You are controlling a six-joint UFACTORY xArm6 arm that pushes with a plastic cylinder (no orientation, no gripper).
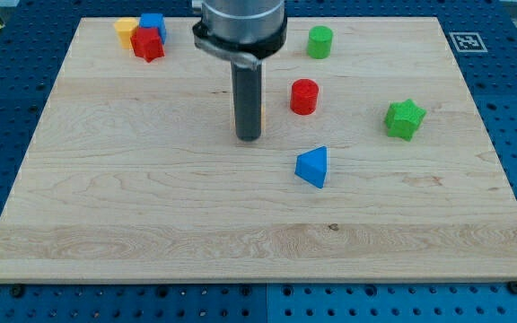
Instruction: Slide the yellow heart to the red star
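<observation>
The red star (147, 44) lies near the board's top left corner, touching a yellow block (125, 30) and a blue block (154, 23). My tip (248, 137) rests on the board near the middle, far to the right of and below the red star. A thin yellow sliver (261, 115) shows at the rod's right edge, just above the tip. It looks like a yellow block almost wholly hidden behind the rod, and its shape cannot be made out.
A red cylinder (304, 96) stands right of the rod. A green cylinder (320, 41) is at the top, a green star (405, 118) at the right, and a blue triangle (312, 167) below and right of the tip. The wooden board (151, 233) has blue perforated table around it.
</observation>
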